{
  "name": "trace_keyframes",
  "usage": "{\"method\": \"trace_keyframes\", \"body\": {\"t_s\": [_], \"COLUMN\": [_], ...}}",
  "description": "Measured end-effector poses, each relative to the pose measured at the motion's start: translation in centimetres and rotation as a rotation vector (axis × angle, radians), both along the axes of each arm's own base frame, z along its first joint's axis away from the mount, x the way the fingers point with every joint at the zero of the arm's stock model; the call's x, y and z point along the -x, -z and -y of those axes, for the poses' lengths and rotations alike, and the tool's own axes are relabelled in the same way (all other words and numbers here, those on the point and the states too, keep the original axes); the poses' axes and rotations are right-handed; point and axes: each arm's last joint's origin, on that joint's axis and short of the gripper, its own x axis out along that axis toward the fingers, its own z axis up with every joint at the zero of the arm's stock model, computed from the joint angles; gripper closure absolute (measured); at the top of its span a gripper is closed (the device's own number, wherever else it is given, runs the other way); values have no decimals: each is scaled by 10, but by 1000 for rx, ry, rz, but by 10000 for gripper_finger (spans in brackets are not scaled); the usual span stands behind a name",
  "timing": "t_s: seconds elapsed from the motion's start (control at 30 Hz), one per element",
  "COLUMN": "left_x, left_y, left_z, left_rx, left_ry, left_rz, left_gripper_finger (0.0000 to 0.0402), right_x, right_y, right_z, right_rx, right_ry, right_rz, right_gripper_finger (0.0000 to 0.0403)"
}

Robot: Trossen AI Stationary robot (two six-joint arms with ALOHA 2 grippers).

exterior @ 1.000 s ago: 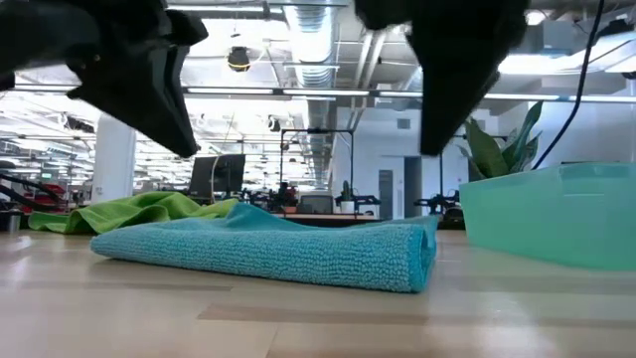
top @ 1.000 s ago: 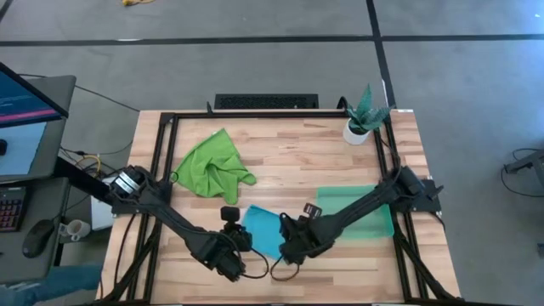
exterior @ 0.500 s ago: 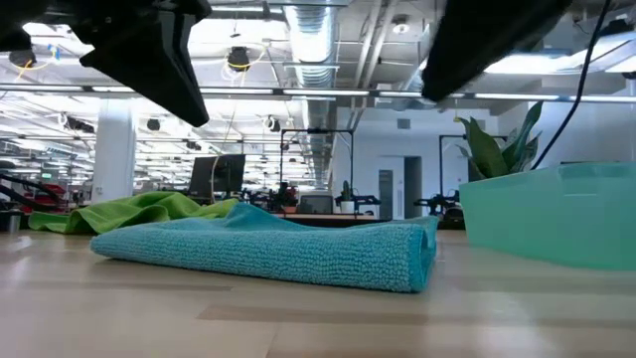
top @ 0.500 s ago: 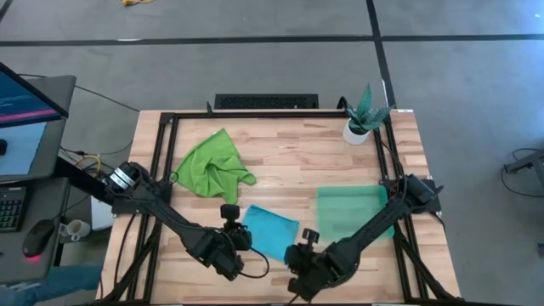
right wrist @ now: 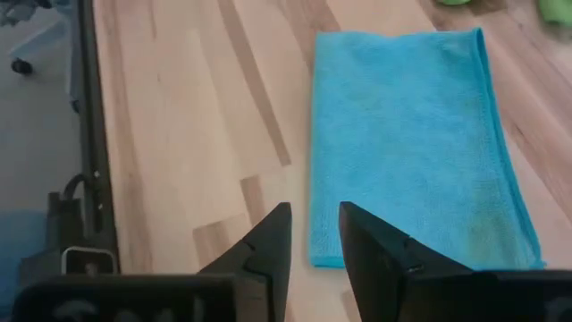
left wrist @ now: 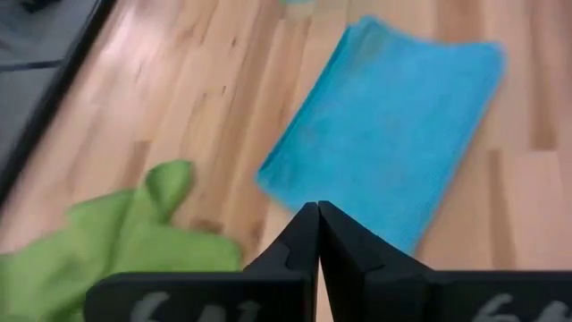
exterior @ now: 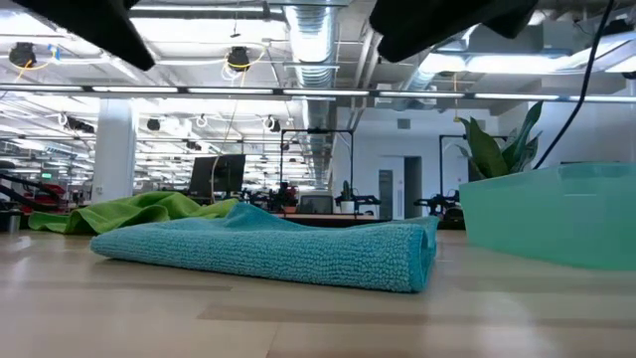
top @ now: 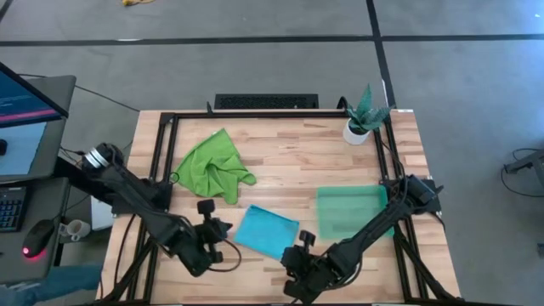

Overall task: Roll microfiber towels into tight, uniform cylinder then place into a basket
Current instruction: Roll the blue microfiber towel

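Blue towel (top: 266, 231) lies folded flat on the table (top: 289, 161), near the front edge, between the two grippers and touching neither. In the low view it shows as a low, thick pad (exterior: 268, 251), not rolled, with one folded edge facing the basket.

Green towel (top: 211, 165) sits crumpled on the left half, well behind the blue one; the two are apart. Low view shows it (exterior: 139, 212) as a loose heap behind the blue pad.

Basket (top: 354, 212) rests on the right side, just beside the blue towel, nothing seen inside it. Its wall (exterior: 552, 227) stands right of the pad at table level.

Left gripper (left wrist: 317, 219) hangs above the wood just left of the blue towel, fingers pressed together, holding nothing. In the high view it (top: 214, 242) is near the table's front left.

Right gripper (right wrist: 313, 234) hovers over the front edge, in front of the blue towel's near corner, fingers narrowly parted with that corner and bare wood seen in the gap, holding nothing. High view places it (top: 299, 270) at front centre.

Plant (top: 364, 115) in a white pot at the far right corner
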Motion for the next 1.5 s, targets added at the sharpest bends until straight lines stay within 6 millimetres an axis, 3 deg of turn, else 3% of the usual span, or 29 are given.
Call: {"method": "trace_keyframes", "body": {"t_s": [0.1, 0.4, 0.67, 1.07, 1.5], "left_x": [5, -12, -21, -42, -42], "left_y": [11, 31, 43, 89, 113], "left_z": [-5, -10, -26, -24, -38], "left_rx": [76, 245, 302, 291, 312], "left_ry": [27, 313, 321, 309, 159], "left_rz": [97, 261, 233, 150, 5], "left_gripper_finger": [401, 401, 402, 401, 401], "right_x": [-2, -5, -8, -8, -1], "right_y": [0, 0, 11, 42, 74], "right_z": [3, 6, 12, 21, 30], "right_rx": [0, 18, 8, -44, -172], "right_ry": [8, 0, 16, 14, 3], "right_rz": [-1, -3, 16, 53, 91], "right_gripper_finger": [285, 285, 294, 395, 397]}}
